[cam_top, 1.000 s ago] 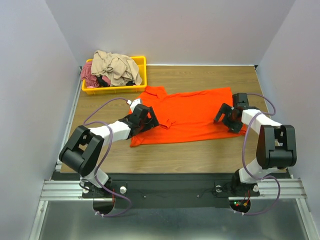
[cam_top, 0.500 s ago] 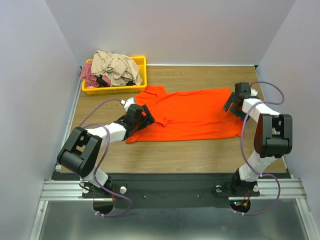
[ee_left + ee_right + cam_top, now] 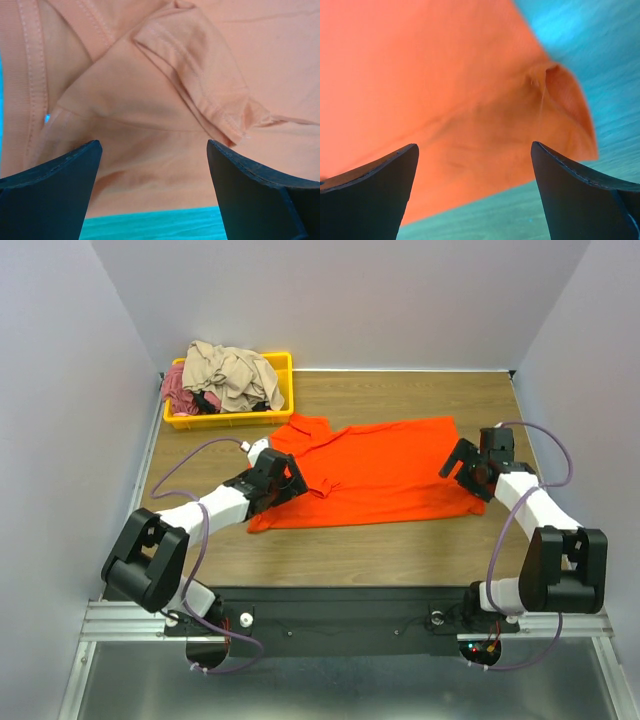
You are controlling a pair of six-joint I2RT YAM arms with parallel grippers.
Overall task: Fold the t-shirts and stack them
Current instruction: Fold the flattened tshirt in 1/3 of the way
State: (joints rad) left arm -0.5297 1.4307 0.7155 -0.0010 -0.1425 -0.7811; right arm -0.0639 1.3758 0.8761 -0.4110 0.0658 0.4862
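Since half a second ago, the right claw (image 3: 465,465) has come nearer me along the right edge of the orange shirt (image 3: 385,475). The left arm's elbow has swung out to the left, though the left claw (image 3: 290,480) has hardly shifted. The shirt's near left corner has also crept a little further left.

That shirt lies spread on the tabletop (image 3: 400,550), its sleeved end to the left and its hem to the right. It is mostly flat, with some rumpling at the left end.

On my left wrist feed the left claw (image 3: 152,145) stands wide apart over that rumpled end. A folded sleeve hem (image 3: 215,107) lies just beyond the tips, and nothing is pinched. I cannot tell whether the tips touch the cloth.

The right claw (image 3: 474,147) is likewise wide apart and holds nothing. It sits over the shirt's right edge, where one corner (image 3: 565,105) curls up off the wood.

Well away, at the far left of the tabletop, a yellow tray (image 3: 283,390) holds a crumpled beige shirt (image 3: 232,370). A pink shirt (image 3: 178,390) is bunched at its left side.
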